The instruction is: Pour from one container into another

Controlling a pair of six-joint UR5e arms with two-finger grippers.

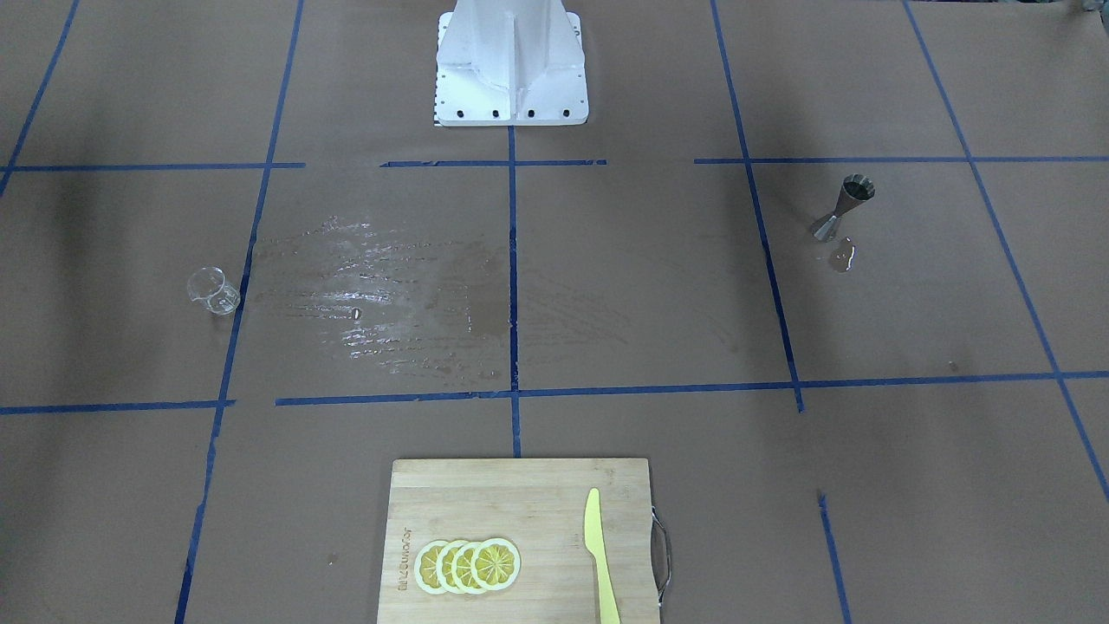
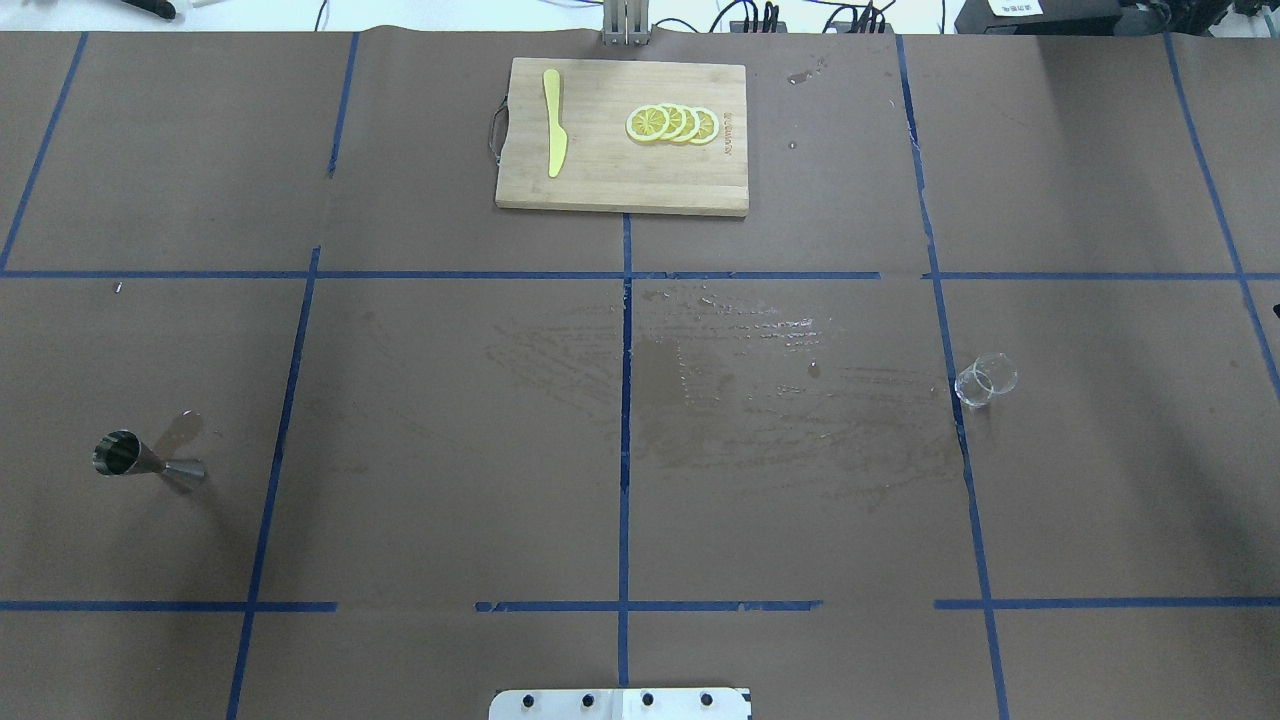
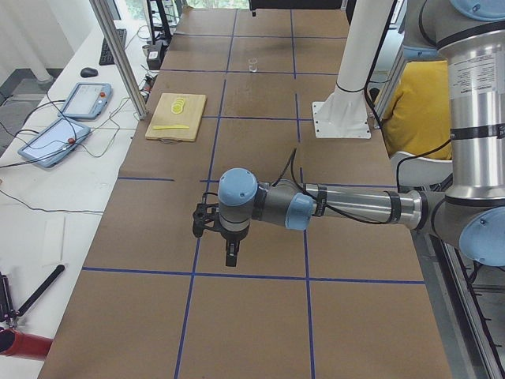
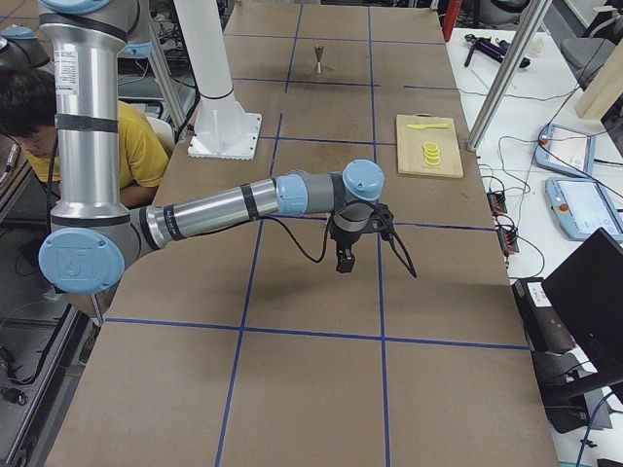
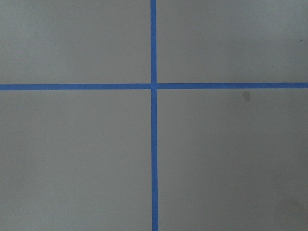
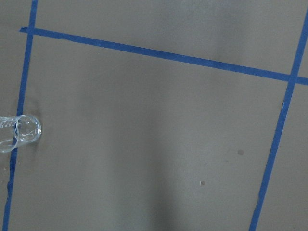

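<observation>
The glass cup (image 2: 985, 380) stood at a blue tape line (image 2: 945, 330) on the robot's right half of the table (image 2: 450, 520). The metal jigger (image 2: 140, 458) stood upright well apart on the left half, with a smeared wet patch (image 2: 760, 390) between them. The left gripper (image 3: 230, 259) and right gripper (image 4: 343, 261) hung over bare table (seen only side-on, so fingers apart or together could not be told). At the far edge lay a cutting board (image 2: 600, 180) with lemon slices (image 2: 672, 123) and a yellow knife (image 2: 553, 122).

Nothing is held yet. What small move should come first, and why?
Probably bring the right hand over the cup: it stands untouched on that arm's side, just at the right wrist view's edge; the jigger stands far off on the left.
</observation>
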